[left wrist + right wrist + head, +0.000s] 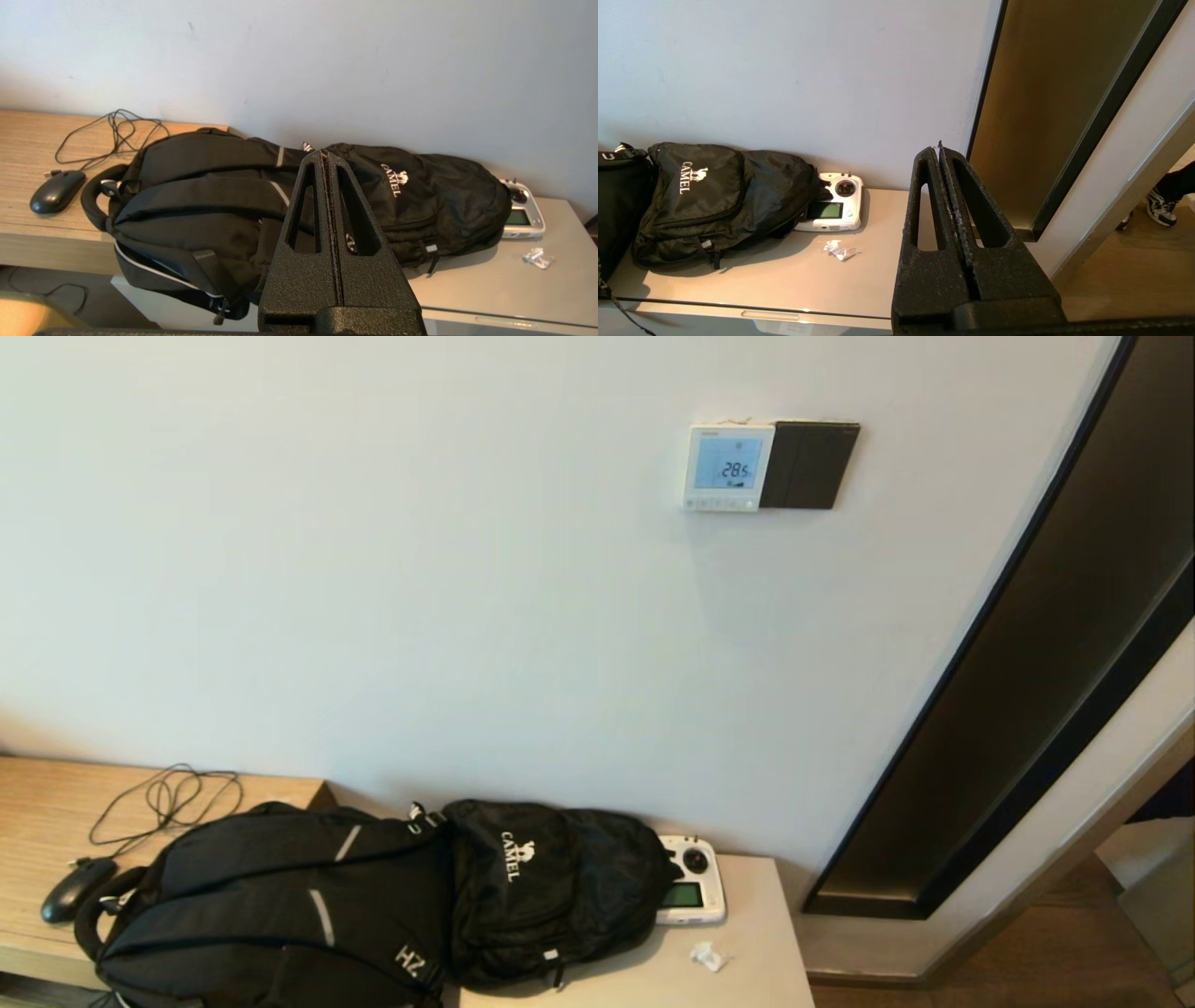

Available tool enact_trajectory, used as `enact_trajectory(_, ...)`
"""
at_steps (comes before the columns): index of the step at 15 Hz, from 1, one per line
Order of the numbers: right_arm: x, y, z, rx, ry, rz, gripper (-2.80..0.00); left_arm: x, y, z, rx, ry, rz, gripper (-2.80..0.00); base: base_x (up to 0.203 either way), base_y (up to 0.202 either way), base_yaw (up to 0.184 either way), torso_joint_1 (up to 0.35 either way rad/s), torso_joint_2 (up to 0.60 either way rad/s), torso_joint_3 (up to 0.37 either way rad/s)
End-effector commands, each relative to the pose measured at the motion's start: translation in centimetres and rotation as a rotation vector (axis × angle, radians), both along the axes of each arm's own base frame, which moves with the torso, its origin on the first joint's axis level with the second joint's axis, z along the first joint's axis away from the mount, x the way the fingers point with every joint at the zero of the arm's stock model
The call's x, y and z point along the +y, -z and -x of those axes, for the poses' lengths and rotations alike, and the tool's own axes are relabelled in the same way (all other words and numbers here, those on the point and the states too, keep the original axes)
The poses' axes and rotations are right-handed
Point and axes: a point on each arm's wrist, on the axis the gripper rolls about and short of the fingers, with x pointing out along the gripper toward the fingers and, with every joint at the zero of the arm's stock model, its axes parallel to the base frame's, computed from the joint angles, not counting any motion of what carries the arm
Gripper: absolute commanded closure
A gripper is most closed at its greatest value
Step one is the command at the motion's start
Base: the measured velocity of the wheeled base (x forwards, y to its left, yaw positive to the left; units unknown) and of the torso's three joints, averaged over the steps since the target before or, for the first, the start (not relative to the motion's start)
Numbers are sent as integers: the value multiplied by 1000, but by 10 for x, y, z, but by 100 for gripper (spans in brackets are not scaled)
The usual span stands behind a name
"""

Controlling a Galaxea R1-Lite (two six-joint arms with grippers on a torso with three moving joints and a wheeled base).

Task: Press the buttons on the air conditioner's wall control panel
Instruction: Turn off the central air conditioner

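Observation:
The white control panel (729,467) hangs high on the wall in the head view. Its screen is lit pale blue and shows digits. A row of tiny pale buttons (721,504) runs along its bottom edge. Neither arm shows in the head view. My left gripper (325,157) is shut and empty, held low in front of the black backpacks. My right gripper (937,150) is shut and empty, held low in front of the right end of the beige cabinet top. The panel does not show in either wrist view.
A black plate (808,465) sits right of the panel. Two black backpacks (373,896), a white handheld controller (693,892), a paper scrap (709,956), a black mouse (77,889) and cable lie on the desk and cabinet. A dark door frame (1027,691) stands at right.

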Motion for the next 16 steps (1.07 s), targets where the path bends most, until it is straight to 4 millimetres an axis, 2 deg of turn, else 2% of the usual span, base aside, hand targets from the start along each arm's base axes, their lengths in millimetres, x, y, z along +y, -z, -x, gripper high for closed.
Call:
enact_trajectory(1,0,0,0,-2,0,1,0,0,0,0,-1,1,0,0,0,0,0,0,0,0)
enact_trajectory(16,0,0,0,-2,1,0,0,0,0,0,-1,-1,0,0,0,0,0,0,0,0)
